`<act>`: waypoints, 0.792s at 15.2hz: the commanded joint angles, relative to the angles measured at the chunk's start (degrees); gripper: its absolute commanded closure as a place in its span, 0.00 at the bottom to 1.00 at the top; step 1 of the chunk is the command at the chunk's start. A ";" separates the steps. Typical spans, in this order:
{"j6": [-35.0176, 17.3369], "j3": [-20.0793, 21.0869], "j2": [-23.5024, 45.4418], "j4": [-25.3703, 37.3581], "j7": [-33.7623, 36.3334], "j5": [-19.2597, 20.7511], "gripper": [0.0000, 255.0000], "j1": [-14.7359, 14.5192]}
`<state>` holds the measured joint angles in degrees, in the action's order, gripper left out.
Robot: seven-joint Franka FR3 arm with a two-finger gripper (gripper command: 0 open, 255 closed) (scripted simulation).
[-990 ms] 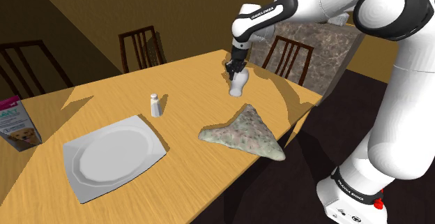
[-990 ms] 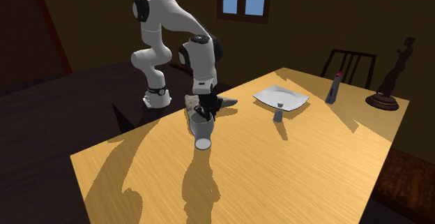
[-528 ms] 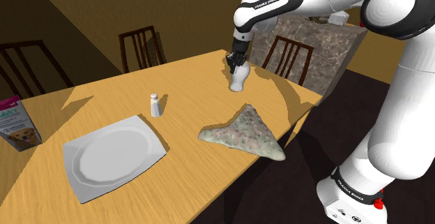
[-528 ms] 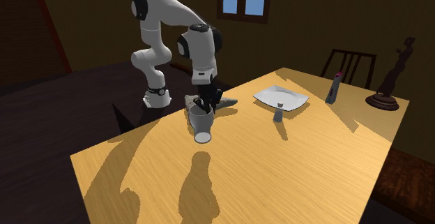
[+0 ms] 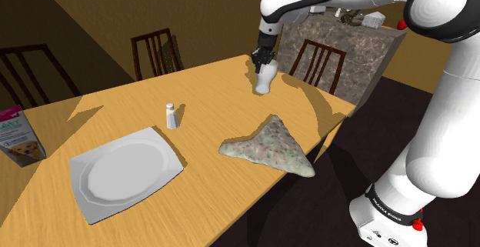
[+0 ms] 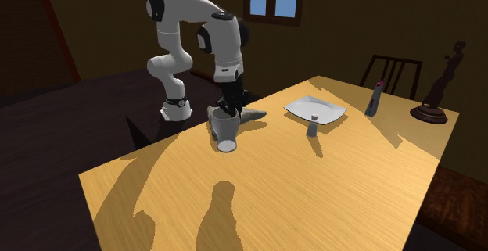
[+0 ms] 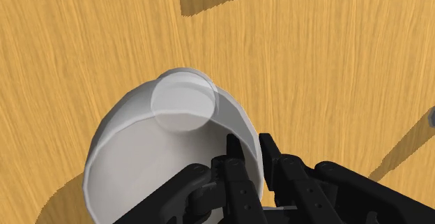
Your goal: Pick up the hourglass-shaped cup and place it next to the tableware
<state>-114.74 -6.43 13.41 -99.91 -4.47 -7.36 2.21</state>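
The hand (image 7: 249,146) is clamped on the rim, one finger inside the wall and one outside, and that's why the white cup (image 7: 167,146) hangs a little tilted beneath it. It's in the air over the far end of the worktop (image 5: 208,99), beyond the crumpled cloth (image 5: 269,147). The plate (image 5: 127,172) sits well apart, past the little shaker (image 5: 172,115), so I'd expect a long carry across next.
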 commanded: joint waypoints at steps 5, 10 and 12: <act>4.39 -0.05 -1.05 3.40 0.59 0.34 1.00 -0.03; 8.07 -0.11 -1.47 6.67 0.96 0.53 1.00 0.01; 9.58 -0.13 -1.55 8.10 1.10 0.58 1.00 0.04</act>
<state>-105.94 -6.57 11.91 -92.56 -3.49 -6.82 2.28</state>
